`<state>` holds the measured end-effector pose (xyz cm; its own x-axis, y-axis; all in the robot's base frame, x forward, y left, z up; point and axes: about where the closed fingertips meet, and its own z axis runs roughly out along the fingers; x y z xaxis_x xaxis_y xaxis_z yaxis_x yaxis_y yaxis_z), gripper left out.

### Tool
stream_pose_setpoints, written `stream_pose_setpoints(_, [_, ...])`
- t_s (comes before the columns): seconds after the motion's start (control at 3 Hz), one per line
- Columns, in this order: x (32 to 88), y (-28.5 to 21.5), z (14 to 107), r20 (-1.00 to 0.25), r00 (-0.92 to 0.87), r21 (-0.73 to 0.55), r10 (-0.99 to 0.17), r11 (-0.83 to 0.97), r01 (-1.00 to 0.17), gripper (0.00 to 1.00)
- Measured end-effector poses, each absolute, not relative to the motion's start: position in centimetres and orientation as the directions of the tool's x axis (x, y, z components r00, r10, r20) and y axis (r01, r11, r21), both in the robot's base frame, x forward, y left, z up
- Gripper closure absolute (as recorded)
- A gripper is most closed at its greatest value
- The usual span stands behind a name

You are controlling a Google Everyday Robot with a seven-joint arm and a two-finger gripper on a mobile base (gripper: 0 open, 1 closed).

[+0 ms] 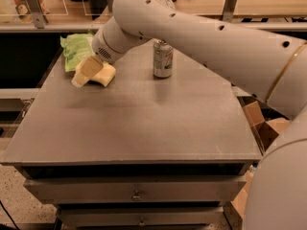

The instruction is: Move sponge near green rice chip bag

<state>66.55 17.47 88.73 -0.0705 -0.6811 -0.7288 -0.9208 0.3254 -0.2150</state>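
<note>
The pale yellow sponge (106,75) lies on the grey table (144,123) at its back left. It sits just in front of, and to the right of, the light green rice chip bag (76,50), touching or almost touching the bag's near edge. My gripper (84,74) is low over the table on the sponge's left side, against it and partly covering it. The white arm reaches in from the right and hides the bag's right edge.
A silver-green drink can (163,59) stands upright at the back middle of the table, right of the sponge and under the arm. A cardboard box (259,123) sits off the table's right edge. Drawers run below the front edge.
</note>
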Motion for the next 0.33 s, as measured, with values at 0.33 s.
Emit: stream_pose_setpoints(0.33, [66.55,17.47,88.73,-0.729,-0.07,-0.215,-0.681,0.325,-0.921,0.0])
